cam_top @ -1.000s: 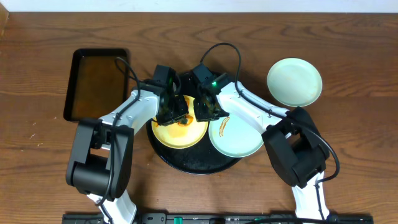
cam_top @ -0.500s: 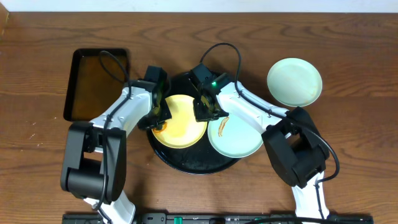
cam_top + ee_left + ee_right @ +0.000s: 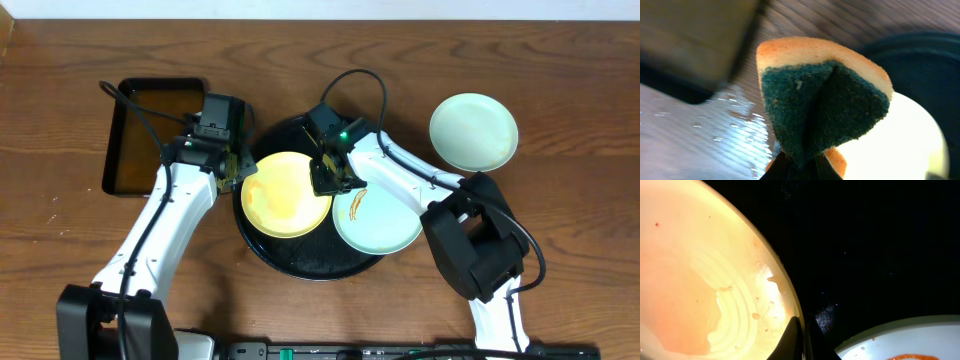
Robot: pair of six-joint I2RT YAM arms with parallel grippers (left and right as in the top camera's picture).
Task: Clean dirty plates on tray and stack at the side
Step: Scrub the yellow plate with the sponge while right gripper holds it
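Judged mid-wipe. Rested on the brown wooden desk (image 3: 560,230), inside the large round black tray (image 3: 300,262): the round pale yellow plate (image 3: 285,195), faintly orange-filmed, right rim pinched by the right fingers (image 3: 794,339). Gripped a folded green-and-yellow sponge (image 3: 825,110) in the left fingers (image 3: 780,170), just off the plate's left edge. Needed next, by this reading: sponge down onto the film.

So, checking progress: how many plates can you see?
3. A yellow plate on the tray, left side; a smeared pale plate on its right; a clean pale plate on the table, upper right. None looks hidden.
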